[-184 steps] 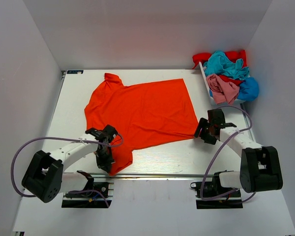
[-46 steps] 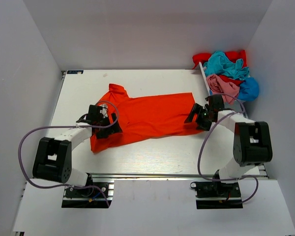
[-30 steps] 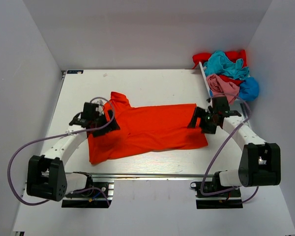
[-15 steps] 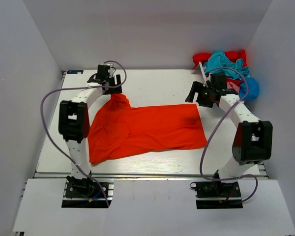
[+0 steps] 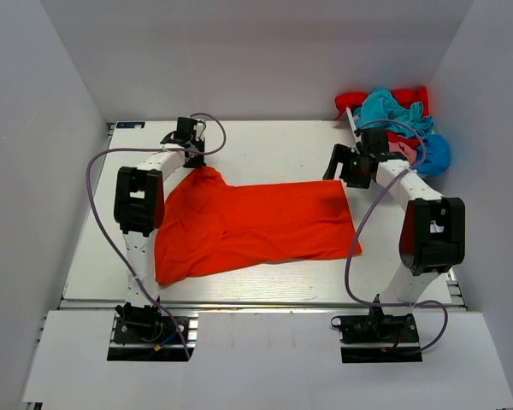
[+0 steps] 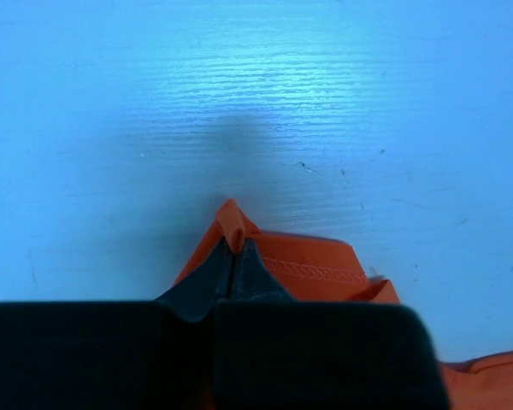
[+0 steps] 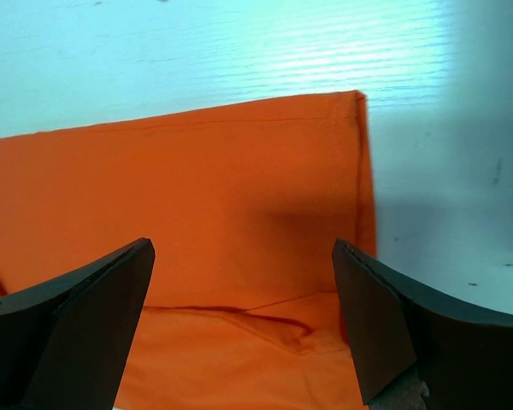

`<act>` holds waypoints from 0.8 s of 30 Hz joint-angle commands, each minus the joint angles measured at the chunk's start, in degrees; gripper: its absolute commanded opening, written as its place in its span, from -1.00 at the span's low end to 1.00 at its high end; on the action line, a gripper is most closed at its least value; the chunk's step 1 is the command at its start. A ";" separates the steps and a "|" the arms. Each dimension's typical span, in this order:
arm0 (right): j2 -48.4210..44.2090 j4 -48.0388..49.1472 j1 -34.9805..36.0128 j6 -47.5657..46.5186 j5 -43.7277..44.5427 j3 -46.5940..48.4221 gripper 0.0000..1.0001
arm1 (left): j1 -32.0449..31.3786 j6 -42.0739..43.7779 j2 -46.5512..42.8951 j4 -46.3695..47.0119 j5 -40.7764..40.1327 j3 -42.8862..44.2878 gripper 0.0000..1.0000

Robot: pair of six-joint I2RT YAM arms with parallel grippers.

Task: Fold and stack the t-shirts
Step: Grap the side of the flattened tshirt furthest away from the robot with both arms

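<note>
The orange-red t-shirt lies folded into a long band across the table. My left gripper is at the shirt's far left corner. In the left wrist view it is shut on a small pinch of the orange cloth. My right gripper hovers over the shirt's far right corner. The right wrist view shows it open, with the orange cloth below and nothing between its fingers. Other t-shirts sit bunched at the back right: teal, red, blue.
The white table shows as a bare strip beyond the shirt, and again along the near edge. Grey walls close in on the left, back and right. The pile of shirts sits just behind my right arm.
Both arms swung from the shirt's near side to its far edge. My left gripper went from open to shut on the far left corner. My right gripper stayed open.
</note>
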 commanded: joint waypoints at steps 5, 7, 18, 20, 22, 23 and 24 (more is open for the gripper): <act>5.25 -0.74 2.04 -0.45 9.76 6.39 0.81 | 0.29 1.28 -2.42 2.52 2.35 1.40 -1.00; 8.06 -0.57 2.83 0.43 13.09 7.45 0.81 | 0.29 1.28 -3.22 4.18 2.97 0.78 -1.00; 18.35 1.36 5.99 5.61 26.09 13.44 0.65 | 0.29 1.90 -10.15 6.04 5.16 -4.74 -1.00; 18.79 3.64 6.17 5.62 27.41 12.90 0.63 | 0.29 1.90 -10.69 7.26 5.69 -6.51 -1.00; 20.28 4.44 6.08 6.32 27.87 12.55 0.60 | 0.29 1.90 -12.18 7.88 5.69 -7.56 -1.00; 20.90 4.70 6.09 6.49 27.78 12.90 0.60 | 0.29 1.90 -13.05 8.40 6.21 -8.35 -1.00; 21.43 4.70 6.17 6.50 27.34 12.99 0.57 | 0.29 1.90 -13.06 8.41 6.22 -8.36 -1.00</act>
